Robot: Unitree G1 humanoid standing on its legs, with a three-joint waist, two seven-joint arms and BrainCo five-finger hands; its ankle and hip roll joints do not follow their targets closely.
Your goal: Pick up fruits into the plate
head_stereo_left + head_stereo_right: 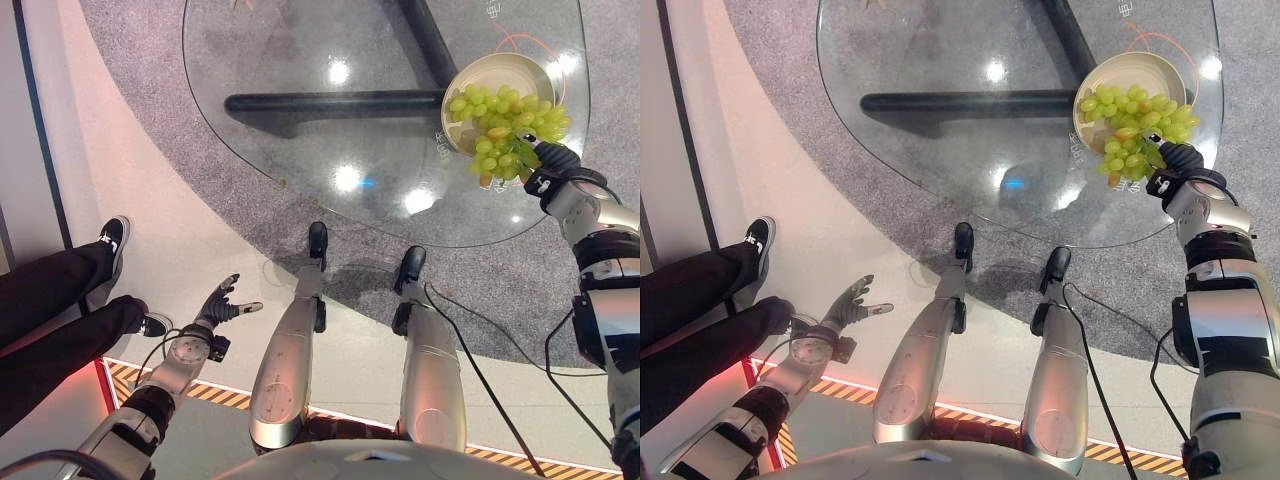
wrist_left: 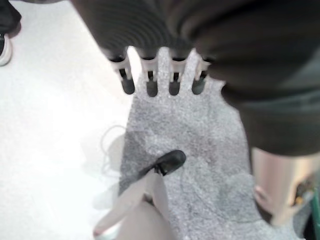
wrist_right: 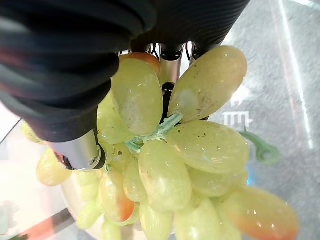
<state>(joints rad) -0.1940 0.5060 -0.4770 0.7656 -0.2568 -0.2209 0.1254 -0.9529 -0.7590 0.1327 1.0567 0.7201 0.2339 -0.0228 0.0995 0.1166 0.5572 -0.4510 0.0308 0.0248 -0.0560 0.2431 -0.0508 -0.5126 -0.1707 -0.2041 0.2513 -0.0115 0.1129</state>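
Your right hand (image 1: 1180,165) is holding a large bunch of pale green grapes (image 1: 508,125) over the round beige plate (image 1: 497,70) near the far right edge of the round glass counter (image 1: 300,60), fingers curled around the stem end. Part of the bunch is draping over the plate's near rim, so you should be carrying it further over the plate's centre before loosening the fingers, letting no cluster spill onto the glass. Your left hand (image 1: 222,303) is hanging low beside the counter, fingers relaxed and spread, holding nothing. A person's dark-trousered legs (image 1: 60,300) are showing at left.
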